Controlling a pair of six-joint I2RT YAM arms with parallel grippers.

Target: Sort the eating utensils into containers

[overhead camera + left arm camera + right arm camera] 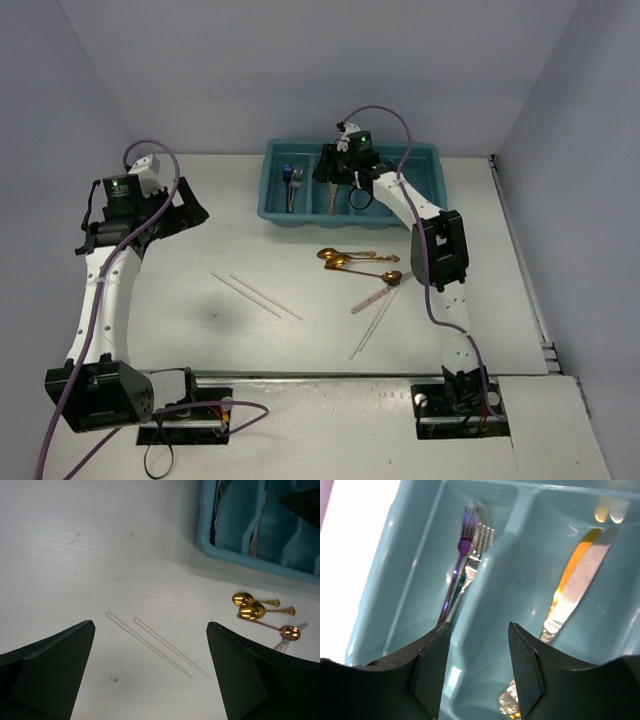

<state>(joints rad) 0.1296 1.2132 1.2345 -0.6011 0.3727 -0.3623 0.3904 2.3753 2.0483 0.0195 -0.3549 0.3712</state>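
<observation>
The teal tray (pixel 425 160) stands at the back centre. Forks (pixel 293 184) lie in its left compartment and knives (pixel 575 582) in the one beside it. My right gripper (pixel 333 178) hangs open and empty inside the tray; in the right wrist view (pixel 479 627) it is over the divider between the forks (pixel 466 570) and the knives. Two gold spoons (pixel 348 260), a copper-coloured one and two pairs of pale chopsticks (pixel 256 295) (pixel 376 315) lie on the table. My left gripper (pixel 195 212) is open and empty, held above the left chopstick pair (pixel 156 645).
The tray's corner (pixel 210 547) and the gold spoons (pixel 252 607) show at the upper right of the left wrist view. Grey walls close in the white table (pixel 180 300) at the back and on both sides.
</observation>
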